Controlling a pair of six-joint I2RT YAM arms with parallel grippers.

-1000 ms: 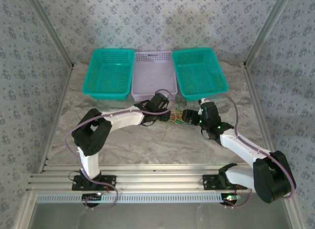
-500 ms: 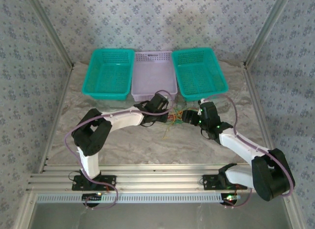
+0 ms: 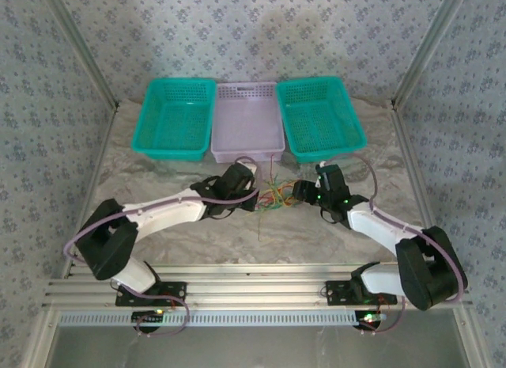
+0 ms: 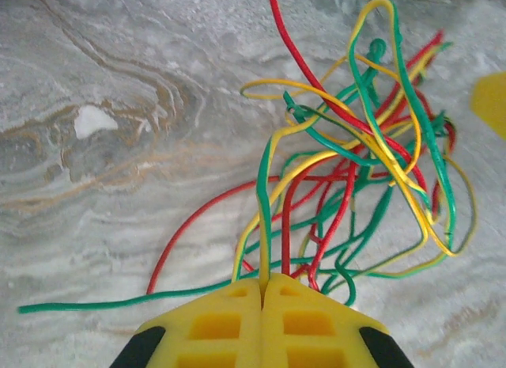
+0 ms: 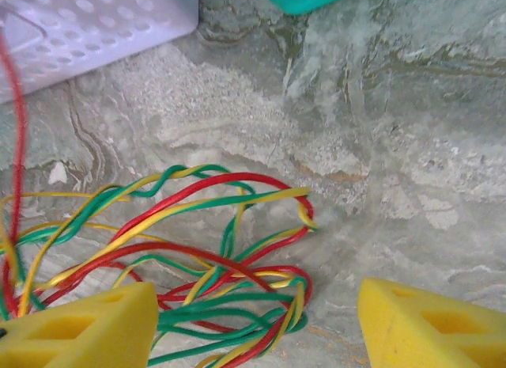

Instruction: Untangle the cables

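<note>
Marbled grey tabletop, boxed in by wallpapered walls: we see the cables, a loose knot of red, green and yellow strands, lying at its centre between two robot arms. At the bundle's 9 o'clock the left claw is clenched on it. Our left wrist camera shows the jaws pressed flat together, with a green and a yellow strand running into the seam between them. The rest of the tangle fans out toward 12 and 1 o'clock over the stone, and one green end trails off toward 9 o'clock.

At the bundle's 3 o'clock the right claw is released, its yellow jaws spread wide. From the right wrist camera we see loops of cable lying on the surface in the gap between them. We cannot tell whether they touch either jaw.

At 12 o'clock the lilac tray stands just beyond the knot, flanked by the left teal basket and the right teal basket. One red strand reaches toward the tray, a yellow-green one toward 6 o'clock. Bare stone lies open from the bundle toward 6 o'clock as far as the aluminium rail, and out toward both side walls.
</note>
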